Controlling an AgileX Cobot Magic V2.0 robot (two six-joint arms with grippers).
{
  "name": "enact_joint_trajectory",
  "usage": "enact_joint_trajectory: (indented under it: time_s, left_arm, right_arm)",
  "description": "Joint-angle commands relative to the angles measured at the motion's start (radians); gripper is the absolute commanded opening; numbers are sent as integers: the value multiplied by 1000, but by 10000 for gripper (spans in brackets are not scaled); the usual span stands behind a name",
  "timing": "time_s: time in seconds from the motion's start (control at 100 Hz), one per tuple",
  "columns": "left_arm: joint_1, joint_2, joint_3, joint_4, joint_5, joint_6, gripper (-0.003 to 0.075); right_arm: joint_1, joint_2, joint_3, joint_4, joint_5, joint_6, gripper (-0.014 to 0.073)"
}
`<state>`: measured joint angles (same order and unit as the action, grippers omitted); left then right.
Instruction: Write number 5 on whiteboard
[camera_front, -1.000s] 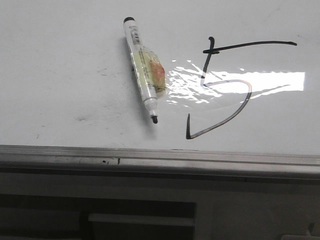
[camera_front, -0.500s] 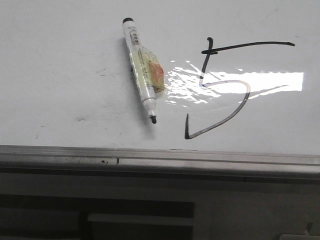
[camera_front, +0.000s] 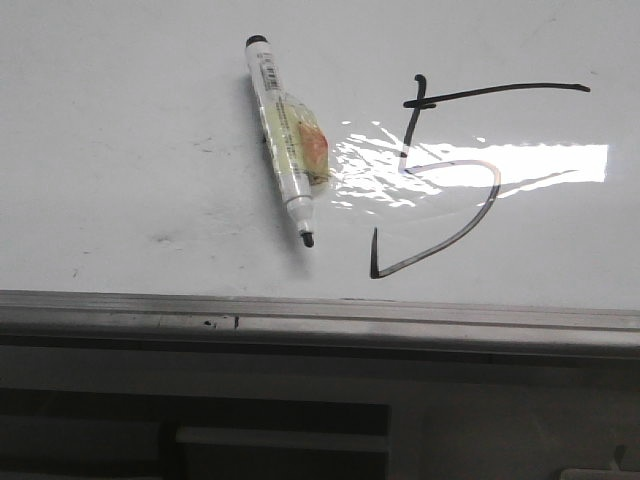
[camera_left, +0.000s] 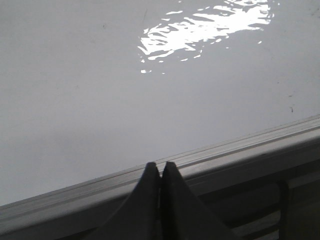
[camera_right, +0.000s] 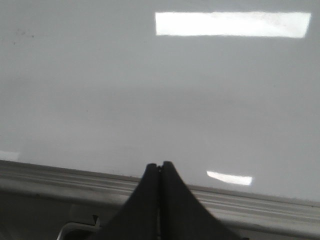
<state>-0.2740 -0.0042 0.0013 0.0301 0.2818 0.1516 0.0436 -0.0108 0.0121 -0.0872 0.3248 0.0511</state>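
Observation:
The number 5 (camera_front: 455, 170) is drawn in thin black strokes on the whiteboard (camera_front: 120, 120), right of centre in the front view. A white marker (camera_front: 282, 135) with its black tip uncapped lies loose on the board left of the 5. No gripper shows in the front view. My left gripper (camera_left: 160, 166) is shut and empty over the board's grey edge strip (camera_left: 240, 145). My right gripper (camera_right: 160, 165) is shut and empty over the edge strip (camera_right: 50, 177) too. The wrist views show bare whiteboard (camera_left: 75, 100) (camera_right: 100, 90), the edge strip and the dark frame below it.
The grey metal edge strip (camera_front: 320, 315) runs along the board's near side, with a dark grey frame and recess (camera_front: 280, 435) below it. Bright glare (camera_front: 480, 165) lies across the 5. Faint grey smudges (camera_front: 165, 238) mark the board's left part.
The view shifted very slightly a second ago; the marker and the 5 have stayed where they were since.

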Motion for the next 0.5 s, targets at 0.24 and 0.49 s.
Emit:
enact_joint_trajectory:
  time_s: [0.24, 0.49]
  left_arm:
    - [2, -25, 23, -9, -67, 1, -20]
    - [2, -25, 23, -9, -67, 1, -20]
  right_arm:
    - [-6, -17, 22, -6, -16, -14, -63]
    - [-6, -17, 22, -6, -16, -14, -63]
